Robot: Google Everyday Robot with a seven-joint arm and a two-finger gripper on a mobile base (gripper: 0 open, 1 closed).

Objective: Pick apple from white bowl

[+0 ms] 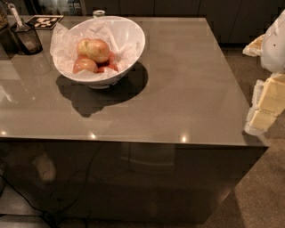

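Note:
The white bowl (pixel 129 42) stands on the far left part of the grey table (pixel 178 89) and is lined with crumpled white paper. The golden-yellow apple (pixel 98 50) with an orange-red blush lies on top of the fruit in the bowl. A pink-red apple (pixel 84 66) lies in front of it and deep red apples (pixel 109 67) lie partly hidden beside it. My gripper (pixel 265 104) hangs at the right edge of the view, beyond the table's right side and far from the bowl. It holds nothing that I can see.
A small dark container with a utensil (pixel 26 38) stands at the far left. A black-and-white marker card (pixel 44 21) and a small glass (pixel 99 13) lie at the table's back edge. Dark cabinets stand behind; carpet floor lies to the right.

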